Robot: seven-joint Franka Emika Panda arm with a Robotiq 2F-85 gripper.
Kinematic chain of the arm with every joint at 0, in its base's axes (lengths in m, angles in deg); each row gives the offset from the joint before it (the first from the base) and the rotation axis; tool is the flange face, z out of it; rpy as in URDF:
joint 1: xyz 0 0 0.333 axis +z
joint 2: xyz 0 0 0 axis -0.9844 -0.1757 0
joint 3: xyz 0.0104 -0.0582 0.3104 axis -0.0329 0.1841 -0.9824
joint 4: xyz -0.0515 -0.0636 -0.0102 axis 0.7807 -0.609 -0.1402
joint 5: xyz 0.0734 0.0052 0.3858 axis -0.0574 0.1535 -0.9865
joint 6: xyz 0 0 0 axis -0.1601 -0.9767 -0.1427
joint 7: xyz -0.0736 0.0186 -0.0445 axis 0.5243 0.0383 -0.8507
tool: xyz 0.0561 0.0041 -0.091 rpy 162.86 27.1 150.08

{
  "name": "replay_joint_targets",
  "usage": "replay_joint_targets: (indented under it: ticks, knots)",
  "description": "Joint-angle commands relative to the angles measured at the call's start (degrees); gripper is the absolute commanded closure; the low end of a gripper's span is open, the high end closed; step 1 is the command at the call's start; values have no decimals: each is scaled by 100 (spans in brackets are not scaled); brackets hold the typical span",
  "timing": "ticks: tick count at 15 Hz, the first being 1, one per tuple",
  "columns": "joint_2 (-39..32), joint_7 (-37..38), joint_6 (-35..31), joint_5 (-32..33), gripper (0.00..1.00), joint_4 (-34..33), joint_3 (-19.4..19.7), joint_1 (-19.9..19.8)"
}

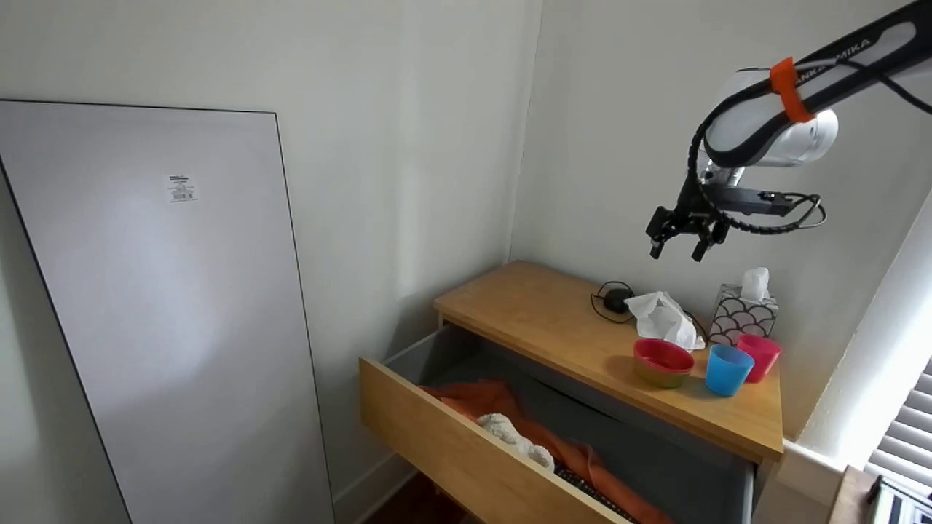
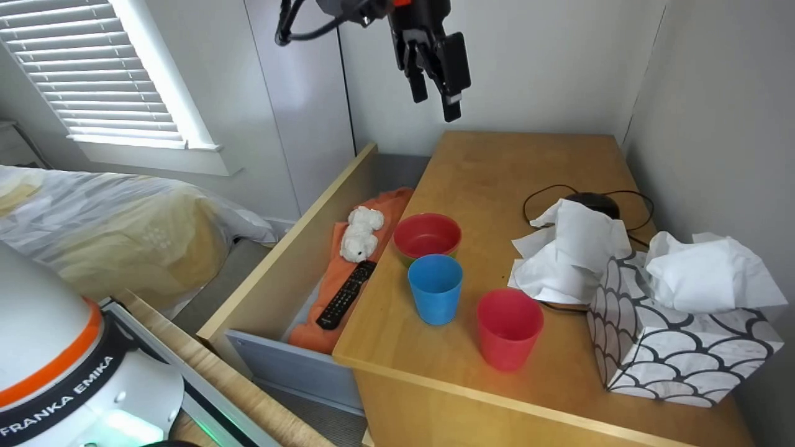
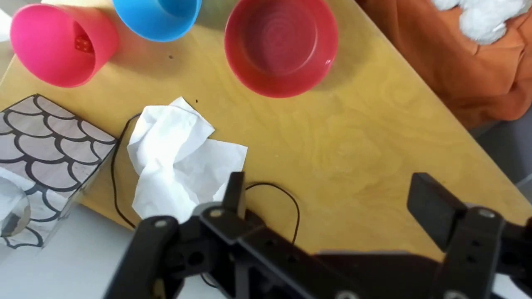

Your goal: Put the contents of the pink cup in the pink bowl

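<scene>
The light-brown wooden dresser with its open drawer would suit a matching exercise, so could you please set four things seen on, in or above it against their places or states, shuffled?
Things
1. tapered pink plastic cup
2. long black remote control
3. black two-fingered gripper
4. black-and-white scallop-patterned tissue box

Places or states
A. lies on orange cloth in the drawer
B. has a white paper tissue sticking out
C. holds a small red dotted object
D. open, above the dresser top

Right pairs: 1-C; 2-A; 3-D; 4-B
</scene>
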Motion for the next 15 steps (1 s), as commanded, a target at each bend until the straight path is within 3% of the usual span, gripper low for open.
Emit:
replay_joint_targets:
  ticks: [1,10,15]
  knots:
    - [-189,773,-602,430,0,335,-57,-340]
    - [-638,911,-666,261,0,310,499,-844]
    - [-743,862,-513,154,0,253,614,-852]
